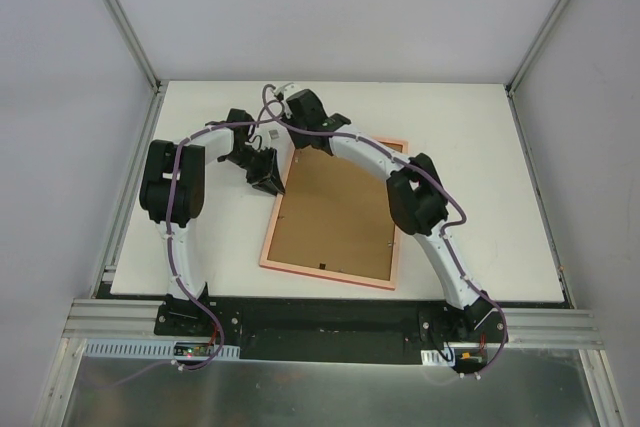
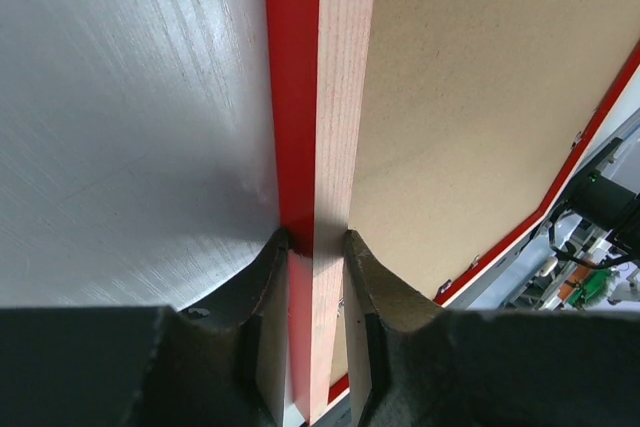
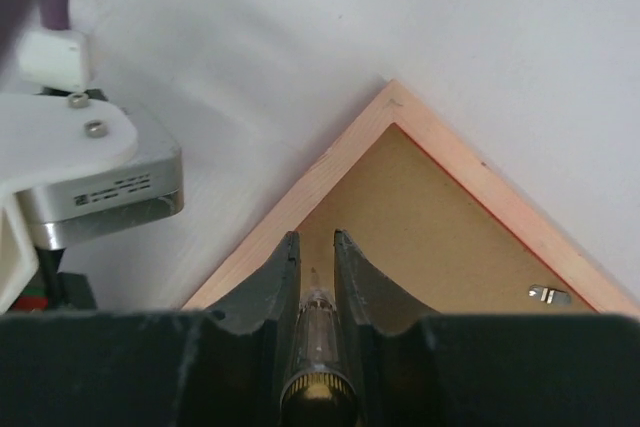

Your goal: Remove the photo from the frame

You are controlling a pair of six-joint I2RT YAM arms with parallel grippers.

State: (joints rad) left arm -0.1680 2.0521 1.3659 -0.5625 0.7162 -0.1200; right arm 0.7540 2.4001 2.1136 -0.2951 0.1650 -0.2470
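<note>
The frame (image 1: pixel 326 268) lies face down on the white table, its pale wood-pink back up and its red side (image 2: pixel 292 87) showing. A brown backing board (image 1: pixel 335 212) fills it, so the photo is hidden. My left gripper (image 1: pixel 269 179) is shut on the frame's left rail (image 2: pixel 338 97), one finger on each side of it. At the frame's far left corner (image 3: pixel 392 97), my right gripper (image 1: pixel 288 137) is shut on a thin clear-handled tool (image 3: pixel 318 337). The tool's tip points at the backing board (image 3: pixel 440 237) just inside the wooden rail.
Small metal retaining tabs (image 3: pixel 545 294) sit along the board's edge, with more on the far rail (image 2: pixel 578 137). The left arm's wrist camera housing (image 3: pixel 90 172) hangs close beside my right gripper. White table (image 1: pixel 470 147) extends right of the frame, with walls around it.
</note>
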